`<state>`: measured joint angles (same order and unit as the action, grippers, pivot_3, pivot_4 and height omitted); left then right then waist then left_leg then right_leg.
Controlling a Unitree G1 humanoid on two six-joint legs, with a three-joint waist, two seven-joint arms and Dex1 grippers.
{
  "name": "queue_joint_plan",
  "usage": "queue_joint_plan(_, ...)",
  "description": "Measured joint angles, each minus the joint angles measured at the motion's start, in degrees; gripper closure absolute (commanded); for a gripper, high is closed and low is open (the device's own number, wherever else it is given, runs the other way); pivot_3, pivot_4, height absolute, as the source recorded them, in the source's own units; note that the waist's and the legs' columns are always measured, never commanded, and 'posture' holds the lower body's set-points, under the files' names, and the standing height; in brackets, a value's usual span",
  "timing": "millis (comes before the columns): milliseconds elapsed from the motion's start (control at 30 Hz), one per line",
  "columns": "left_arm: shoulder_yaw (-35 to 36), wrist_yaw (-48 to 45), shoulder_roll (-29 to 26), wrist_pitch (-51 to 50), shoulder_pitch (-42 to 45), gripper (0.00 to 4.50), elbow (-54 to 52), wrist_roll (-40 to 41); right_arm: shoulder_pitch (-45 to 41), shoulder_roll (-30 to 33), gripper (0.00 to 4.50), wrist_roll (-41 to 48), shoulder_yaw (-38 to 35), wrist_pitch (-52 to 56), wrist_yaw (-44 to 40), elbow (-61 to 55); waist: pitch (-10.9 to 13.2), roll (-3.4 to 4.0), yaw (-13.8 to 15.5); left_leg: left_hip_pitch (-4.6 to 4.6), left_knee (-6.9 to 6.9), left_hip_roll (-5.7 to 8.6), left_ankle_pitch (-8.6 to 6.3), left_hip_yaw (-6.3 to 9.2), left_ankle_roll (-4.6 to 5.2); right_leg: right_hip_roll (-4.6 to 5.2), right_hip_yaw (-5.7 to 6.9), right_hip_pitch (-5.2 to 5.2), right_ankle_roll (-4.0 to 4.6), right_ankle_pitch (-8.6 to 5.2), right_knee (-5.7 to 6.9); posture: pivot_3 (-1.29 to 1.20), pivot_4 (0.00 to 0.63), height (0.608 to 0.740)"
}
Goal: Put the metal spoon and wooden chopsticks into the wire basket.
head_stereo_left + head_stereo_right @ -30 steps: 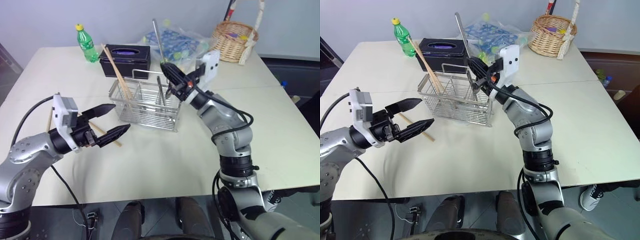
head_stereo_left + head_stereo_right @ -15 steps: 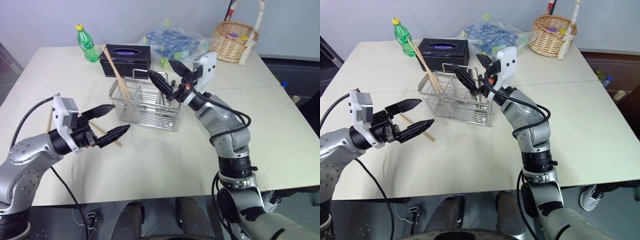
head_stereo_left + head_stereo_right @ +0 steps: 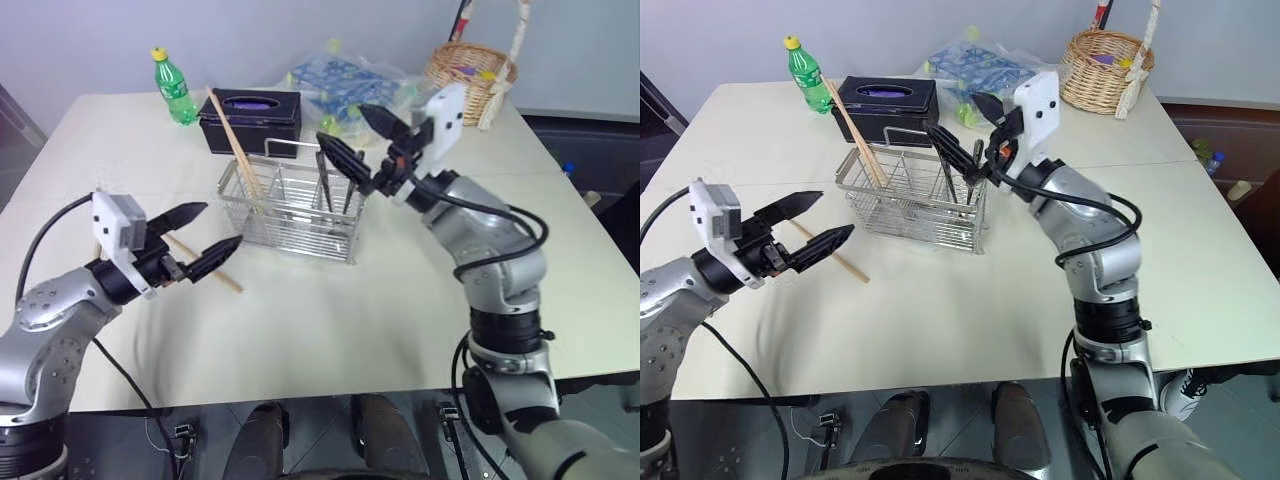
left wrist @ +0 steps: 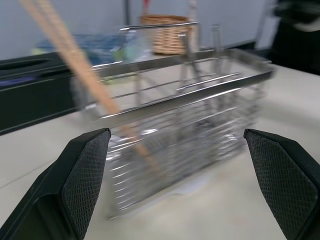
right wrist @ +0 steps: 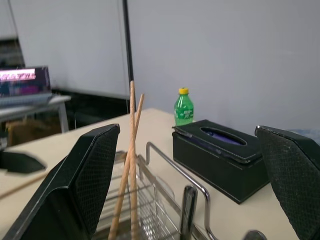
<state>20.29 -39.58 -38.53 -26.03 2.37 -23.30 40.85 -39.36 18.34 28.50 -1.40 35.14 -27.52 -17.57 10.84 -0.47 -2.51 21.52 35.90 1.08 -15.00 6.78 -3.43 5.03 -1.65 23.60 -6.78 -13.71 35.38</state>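
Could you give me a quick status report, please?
Both grippers open, empty: left gripper, right gripper. Metal spoon in wire basket. Two chopsticks on table.

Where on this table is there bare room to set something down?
Bare: the near table strip in front of the wire basket, the right side below the wicker basket, and the far-left corner beside the green bottle. Crowded: behind the wire basket, with the tissue box and plastic bag.

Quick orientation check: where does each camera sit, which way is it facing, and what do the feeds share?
Head stereo pair: looks forward and down over both arms at the table, left gripper, right gripper.
Left wrist: level, facing the wire basket between its own fingers.
Right wrist: over the basket toward the tissue box, green bottle.
Shared: basket, wooden chopsticks.
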Motion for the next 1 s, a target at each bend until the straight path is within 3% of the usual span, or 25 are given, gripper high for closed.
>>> queue_joint_plan(267, 0.8, 4.3, 5.5, 7.4, -0.8, 0.00, 9.1, -8.4, 3.3, 11.2, 0.06, 7.1, -2.9, 9.6, -4.1, -9.8, 0.0, -0.03, 0.4, 0.04, 0.02, 0.00, 0.00, 0.00, 0.01, 0.01, 0.01, -0.06, -0.01, 0.00, -0.14, 0.00, 0.150, 0.740)
queue_joint_plan(533, -1.9, 9.3, 12.1, 16.3, -0.9, 0.00, 17.0, -18.0, 13.1, 20.8, 0.06, 12.8, -9.6, 12.8, -8.0, -15.6, 0.0, -0.06, 1.8, 0.04, 0.05, 0.00, -0.01, -0.02, 0.02, 0.02, 0.01, -0.12, 0.00, -0.01, -0.22, 0.00, 0.150, 0.740)
queue_joint_plan(700, -3.5, 12.9, 15.3, 19.3, 0.2, 0.00, 21.1, -21.7, 21.5, 23.4, 0.06, 13.4, -11.8, 10.6, -10.8, -18.8, 0.0, -0.10, 1.9, 0.07, 0.10, 0.01, -0.01, -0.02, 0.02, 0.02, 0.01, -0.16, -0.05, 0.01, -0.29, 0.00, 0.150, 0.740)
queue_joint_plan(1000, -5.9, 14.6, 16.8, 20.9, 3.5, 0.00, 24.4, -24.1, 34.8, 24.7, 0.06, 8.5, -13.6, -4.1, -18.8, -21.4, 0.0, -0.11, 1.8, 0.02, 0.12, 0.01, -0.01, -0.03, 0.02, 0.02, 0.02, -0.20, -0.10, 0.02, -0.27, 0.00, 0.150, 0.740)
